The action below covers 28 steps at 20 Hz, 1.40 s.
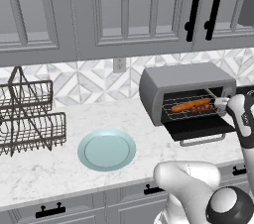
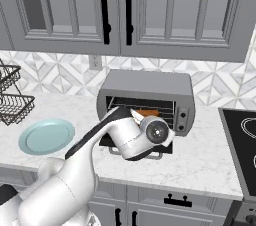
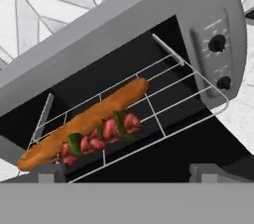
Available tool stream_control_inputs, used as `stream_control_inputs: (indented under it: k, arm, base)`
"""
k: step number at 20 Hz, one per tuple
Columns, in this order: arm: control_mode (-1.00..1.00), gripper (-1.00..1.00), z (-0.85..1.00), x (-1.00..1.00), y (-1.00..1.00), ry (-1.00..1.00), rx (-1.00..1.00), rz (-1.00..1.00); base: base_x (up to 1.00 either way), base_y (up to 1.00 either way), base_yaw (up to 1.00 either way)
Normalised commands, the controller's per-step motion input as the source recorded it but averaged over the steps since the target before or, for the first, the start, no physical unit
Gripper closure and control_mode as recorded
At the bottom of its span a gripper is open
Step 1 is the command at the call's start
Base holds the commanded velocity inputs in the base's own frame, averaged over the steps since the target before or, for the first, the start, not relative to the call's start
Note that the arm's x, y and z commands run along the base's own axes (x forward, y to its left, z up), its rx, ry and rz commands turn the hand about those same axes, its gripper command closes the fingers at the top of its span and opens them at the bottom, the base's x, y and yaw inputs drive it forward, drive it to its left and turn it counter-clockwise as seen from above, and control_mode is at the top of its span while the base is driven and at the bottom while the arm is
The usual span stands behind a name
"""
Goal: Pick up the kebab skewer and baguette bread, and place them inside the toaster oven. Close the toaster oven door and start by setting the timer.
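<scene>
Two foods lie side by side on the wire rack (image 3: 163,94) inside the toaster oven (image 1: 186,82): the baguette bread (image 3: 84,124) stretches along the rack, and the kebab skewer (image 3: 101,136) rests against its near side, touching it, with red meat chunks and green pieces threaded on it. Both sit toward the left part of the rack as seen from the hand view. The toaster oven door (image 1: 198,128) hangs open, dropped down flat in front of the cavity, its silver bar handle (image 1: 201,141) at the outer edge. On the oven's right panel two dark knobs (image 3: 217,43) stand one above the other.

The hand (image 3: 129,171) hovers just in front of the open cavity, pointed at the rack, its fingers (image 3: 49,172) spread wide apart and holding nothing. From the left base view the hand reaches in from the right of the oven opening.

The toaster oven stands on the marble worktop (image 1: 49,168) against the tiled wall. To its left, well apart, a pale blue plate (image 1: 106,149) lies bare, and farther left a dark wire dish rack (image 1: 30,119) stands.
</scene>
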Motion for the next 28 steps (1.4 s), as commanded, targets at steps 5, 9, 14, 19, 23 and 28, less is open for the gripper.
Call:
stream_control_inputs:
  k: [5,9,14,19,23,28]
  arm:
    - [-1.0,-1.0,-0.15,0.0,0.26,-0.11,-0.4,0.28]
    - [-1.0,-1.0,-0.22,0.0,0.26,-0.11,-0.29,0.12]
    - [-1.0,-1.0,-0.01,0.0,0.06,-0.09,-0.03,0.0]
    - [-1.0,-1.0,0.0,0.0,0.1,-0.07,0.0,0.0]
    - [-1.0,-1.0,0.0,0.0,0.26,-0.01,-0.02,0.0]
    - [-1.0,-1.0,0.0,0.0,0.04,-0.07,-0.1,0.0]
  base:
    - [0.0,0.0,0.0]
    - [0.0,0.0,0.0]
    - [0.0,0.0,0.0]
    - [0.0,0.0,0.0]
    - [0.0,0.0,0.0]
    - [0.0,0.0,0.0]
